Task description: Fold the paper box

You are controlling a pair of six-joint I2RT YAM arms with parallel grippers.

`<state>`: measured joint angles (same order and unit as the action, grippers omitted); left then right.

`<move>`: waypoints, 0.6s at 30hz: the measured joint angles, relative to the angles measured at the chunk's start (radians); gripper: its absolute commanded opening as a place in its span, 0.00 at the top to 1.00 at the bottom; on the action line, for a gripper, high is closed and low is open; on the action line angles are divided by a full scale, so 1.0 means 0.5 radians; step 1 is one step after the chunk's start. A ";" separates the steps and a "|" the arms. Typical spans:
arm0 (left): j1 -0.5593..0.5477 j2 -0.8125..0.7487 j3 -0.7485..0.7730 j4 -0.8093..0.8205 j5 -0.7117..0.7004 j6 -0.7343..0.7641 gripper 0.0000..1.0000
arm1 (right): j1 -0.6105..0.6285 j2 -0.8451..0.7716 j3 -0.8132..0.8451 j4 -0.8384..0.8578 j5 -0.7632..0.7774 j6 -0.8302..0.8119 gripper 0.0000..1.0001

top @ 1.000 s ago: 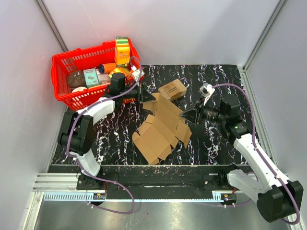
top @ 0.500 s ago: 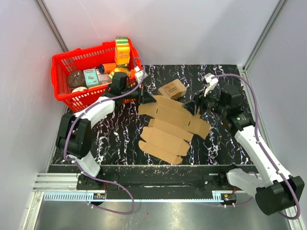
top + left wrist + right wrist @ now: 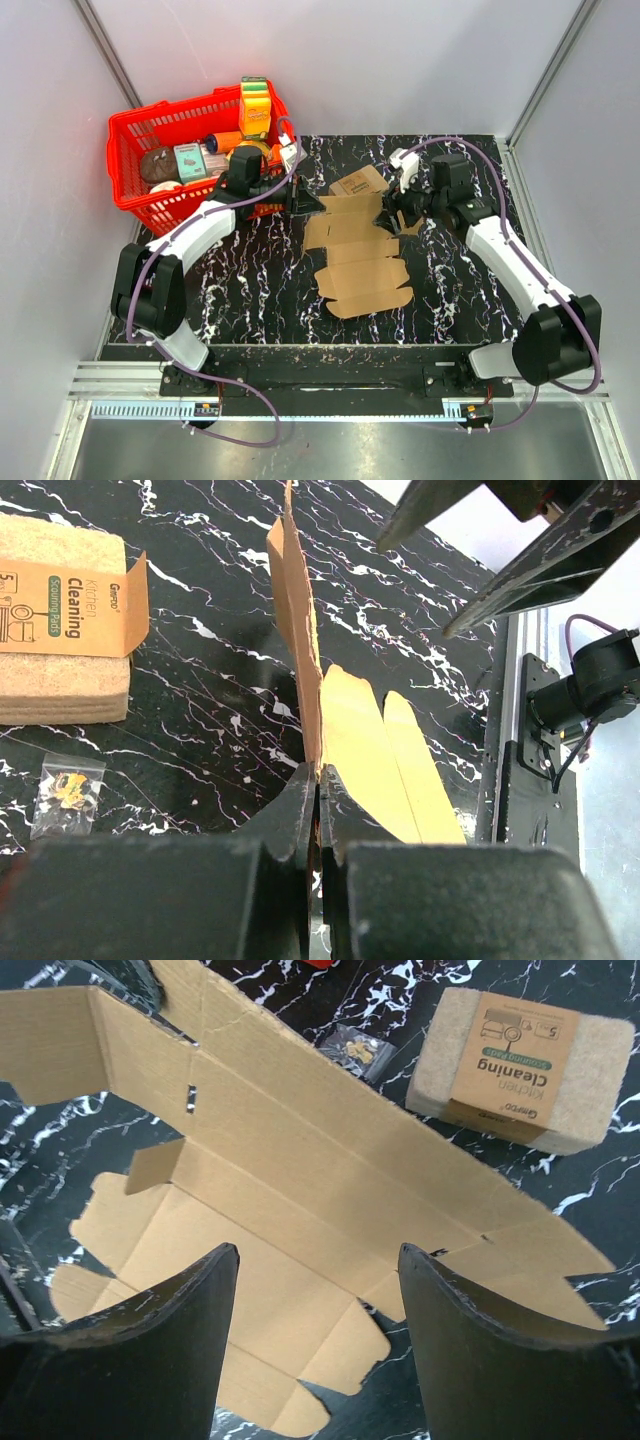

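Early fold, seemingly: pinches a far flap of the brown corrugated cardboard die-cut sheet [image 3: 358, 268], partly lifted off the black marbled table [image 3: 250, 285], upright in the closed left gripper [image 3: 318, 790]. Hovers the right gripper [image 3: 318, 1252] wide open above it. Calls next for clamping the opposite flap.

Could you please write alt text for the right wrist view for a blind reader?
The open right gripper hovers over the unfolded brown paper box on a black marbled table; a scouring-pad pack lies beyond.
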<state>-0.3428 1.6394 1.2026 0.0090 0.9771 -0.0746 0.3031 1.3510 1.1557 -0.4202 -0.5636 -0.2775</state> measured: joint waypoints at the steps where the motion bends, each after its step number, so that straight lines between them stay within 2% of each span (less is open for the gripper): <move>1: 0.000 0.000 0.000 -0.004 0.000 0.002 1.00 | 0.000 0.022 0.008 0.002 0.001 -0.052 0.27; 4: 0.000 0.000 0.000 -0.024 -0.001 0.014 1.00 | 0.000 0.057 0.026 0.038 0.008 -0.193 0.21; 8: -0.007 0.000 0.007 -0.063 -0.002 0.051 1.00 | -0.006 0.127 0.104 0.106 -0.009 -0.407 0.19; 13: -0.018 -0.004 0.027 -0.136 -0.011 0.114 1.00 | -0.085 0.449 0.455 0.057 -0.157 -0.610 0.20; 18: -0.021 -0.005 0.044 -0.179 -0.013 0.160 1.00 | -0.203 0.734 0.838 -0.205 -0.439 -0.808 0.20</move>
<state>-0.3534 1.6371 1.2247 -0.0807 0.9707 0.0055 0.2016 1.7180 1.5749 -0.5228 -0.7830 -0.6815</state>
